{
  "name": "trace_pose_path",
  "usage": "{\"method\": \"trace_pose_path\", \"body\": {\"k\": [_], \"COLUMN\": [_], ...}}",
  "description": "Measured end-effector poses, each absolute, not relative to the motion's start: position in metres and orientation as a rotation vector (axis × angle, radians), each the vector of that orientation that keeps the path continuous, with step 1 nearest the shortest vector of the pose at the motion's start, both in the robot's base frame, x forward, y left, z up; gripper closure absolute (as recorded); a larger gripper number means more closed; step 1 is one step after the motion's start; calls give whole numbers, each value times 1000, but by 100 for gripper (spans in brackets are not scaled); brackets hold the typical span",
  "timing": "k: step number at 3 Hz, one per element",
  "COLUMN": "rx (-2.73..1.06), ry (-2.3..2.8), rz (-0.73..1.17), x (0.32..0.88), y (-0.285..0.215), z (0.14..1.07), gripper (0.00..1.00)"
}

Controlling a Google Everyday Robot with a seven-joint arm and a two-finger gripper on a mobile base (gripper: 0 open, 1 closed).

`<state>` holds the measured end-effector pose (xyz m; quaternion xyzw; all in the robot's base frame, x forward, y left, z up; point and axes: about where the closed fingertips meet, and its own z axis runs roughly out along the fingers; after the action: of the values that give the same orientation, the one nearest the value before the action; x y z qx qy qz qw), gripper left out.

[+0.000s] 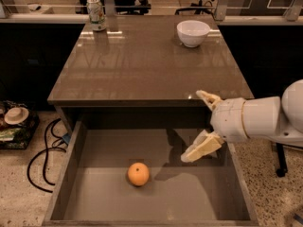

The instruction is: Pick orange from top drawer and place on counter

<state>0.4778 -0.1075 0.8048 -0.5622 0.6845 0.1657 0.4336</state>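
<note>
The orange (138, 174) lies on the flat bottom of the open top drawer (71, 169), a little left of its middle. The glossy counter (142, 60) is above and behind the drawer. My gripper (199, 126) comes in from the right on a white arm, over the drawer's right part near the counter's front edge. Its two cream fingers are spread wide, one up at the counter edge and one down over the drawer. It is open, empty, and to the right of and above the orange.
A white bowl (192, 33) stands at the counter's back right and a drink can (96, 14) at its back left. Cables (40, 160) and a bin of items (14, 122) lie on the floor at left. A chair base (280, 164) is at right.
</note>
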Motion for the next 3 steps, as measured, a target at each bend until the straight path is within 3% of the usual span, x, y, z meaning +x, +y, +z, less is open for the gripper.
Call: {"method": "trace_pose_path", "body": {"k": [3], "rx": [-1368], "ry": [1641], "rz": [674], "x": [466], "y": [-44], "z": [680], "gripper": [0]}}
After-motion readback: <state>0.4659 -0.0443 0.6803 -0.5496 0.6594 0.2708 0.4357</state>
